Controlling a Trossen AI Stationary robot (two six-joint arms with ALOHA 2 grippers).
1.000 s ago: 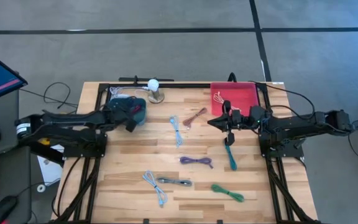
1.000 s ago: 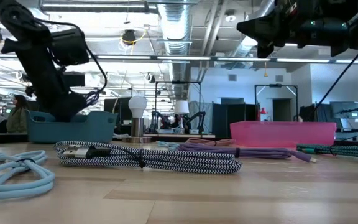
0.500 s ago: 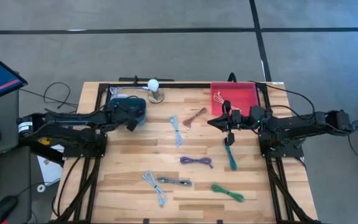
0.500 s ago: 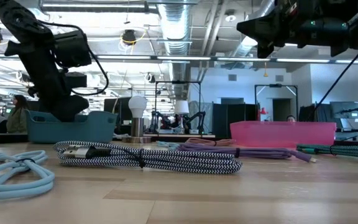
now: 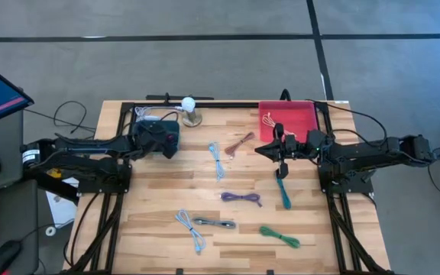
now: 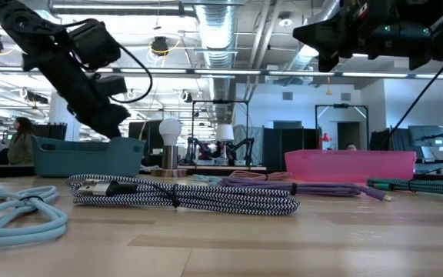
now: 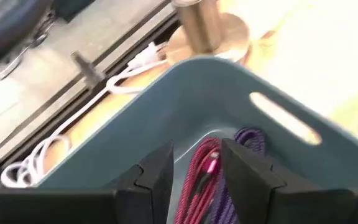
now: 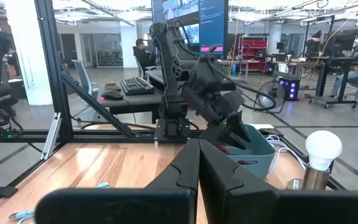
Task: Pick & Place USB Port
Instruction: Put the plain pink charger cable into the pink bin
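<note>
Wooden slatted desk (image 5: 159, 206). On it: teal bin (image 6: 87, 156), pink tray (image 5: 296, 116), white bulb lamp (image 5: 189, 108), and loose cables: light blue (image 5: 192, 228), black-and-white braided (image 6: 183, 195), purple (image 5: 241, 198), green (image 5: 279, 236), teal (image 5: 284, 192), brown (image 5: 240, 142).

The left gripper (image 7: 194, 177) has opened its jaws and lifted above the teal bin (image 7: 303, 155).

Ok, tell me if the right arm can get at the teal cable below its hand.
Probably yes. The right hand hangs shut high above the teal cable, which lies alone on bare table; the purple cable sits well aside. It must open first.
</note>
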